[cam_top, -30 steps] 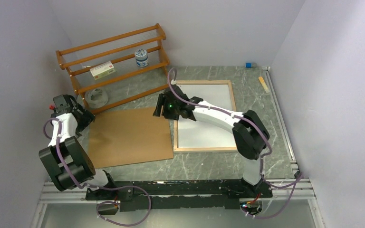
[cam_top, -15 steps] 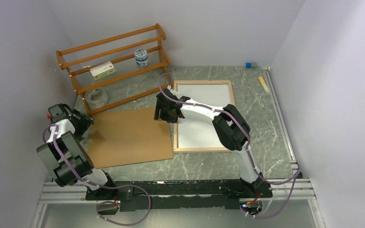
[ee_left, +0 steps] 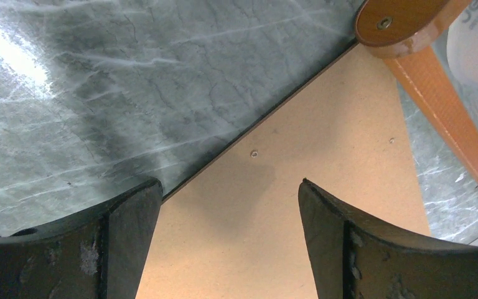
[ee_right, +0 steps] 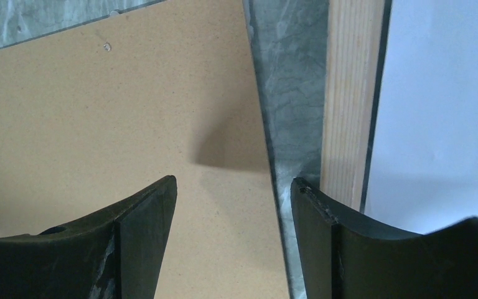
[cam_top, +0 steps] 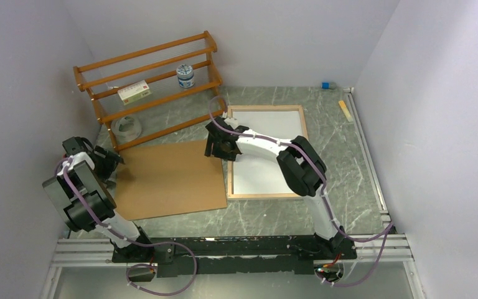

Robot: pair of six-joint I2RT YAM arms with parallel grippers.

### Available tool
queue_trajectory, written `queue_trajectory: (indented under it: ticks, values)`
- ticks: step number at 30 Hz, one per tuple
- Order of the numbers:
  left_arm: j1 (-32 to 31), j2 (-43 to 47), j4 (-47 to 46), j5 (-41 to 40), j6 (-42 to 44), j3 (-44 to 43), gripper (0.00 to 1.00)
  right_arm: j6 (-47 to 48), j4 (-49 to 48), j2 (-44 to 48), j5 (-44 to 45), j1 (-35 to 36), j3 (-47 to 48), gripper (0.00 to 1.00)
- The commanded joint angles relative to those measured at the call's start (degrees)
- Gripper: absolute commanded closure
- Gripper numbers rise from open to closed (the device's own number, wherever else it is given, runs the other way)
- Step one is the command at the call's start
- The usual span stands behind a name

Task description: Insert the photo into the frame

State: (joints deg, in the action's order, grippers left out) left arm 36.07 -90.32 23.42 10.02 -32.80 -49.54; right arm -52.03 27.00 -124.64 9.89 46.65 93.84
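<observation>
The frame (cam_top: 267, 195) lies flat at the right of the table, pale wood rim up; a plain white surface (cam_top: 267, 168) fills it. No dark print shows in any view. The brown hardboard backing (cam_top: 168, 180) lies to its left. My right gripper (cam_top: 216, 149) is open and empty over the backing's far right corner; in the right wrist view (ee_right: 233, 180) it straddles the backing's edge (ee_right: 112, 124), beside the frame's rim (ee_right: 348, 93). My left gripper (cam_top: 109, 163) is open and empty at the backing's left edge; the left wrist view (ee_left: 230, 184) shows the backing (ee_left: 299, 205) under it.
An orange-brown slatted rack (cam_top: 155, 81) stands at the back left with a small box (cam_top: 133, 91) and a white jar (cam_top: 185, 76) on it; a tape roll (cam_top: 126, 128) sits beneath. The rack's foot (ee_left: 411, 18) is close to my left gripper. A wooden stick (cam_top: 346, 111) lies at the right wall.
My right arm has folded and its gripper has come down at the backing's far right corner. My left gripper has come down at the backing's left edge.
</observation>
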Motion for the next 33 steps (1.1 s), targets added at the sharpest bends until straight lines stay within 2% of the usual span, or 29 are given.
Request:
queue_trajectory:
  ticks: [1,5,9,15,25,33]
  values:
    - [0.5,-4.01,4.05,-0.08,-2.97,0.47,0.13,0.68,-0.82,-1.41,-6.62,-1.18,1.74,0.3]
    - [0.58,-5.31,4.15,1.27,-4.32,1.93,0.13,1.4,-2.95,-2.4,-17.75,-1.3,2.25,0.3]
    - [0.58,-5.79,4.28,2.64,-4.84,2.85,0.13,0.09,-9.62,-0.16,-28.35,-1.48,-1.4,0.32]
    - [0.58,-4.8,7.02,4.87,-4.84,2.76,0.14,-2.21,-17.72,6.51,-36.61,-1.48,-5.58,0.33]
    - [0.58,-1.13,11.15,10.12,-4.19,4.54,0.15,-7.86,-21.08,15.91,-37.51,-1.48,-12.07,0.33]
    - [-0.02,2.6,10.93,16.54,-4.49,8.25,0.15,-7.33,-15.6,21.51,-29.76,-2.65,-14.66,0.33]
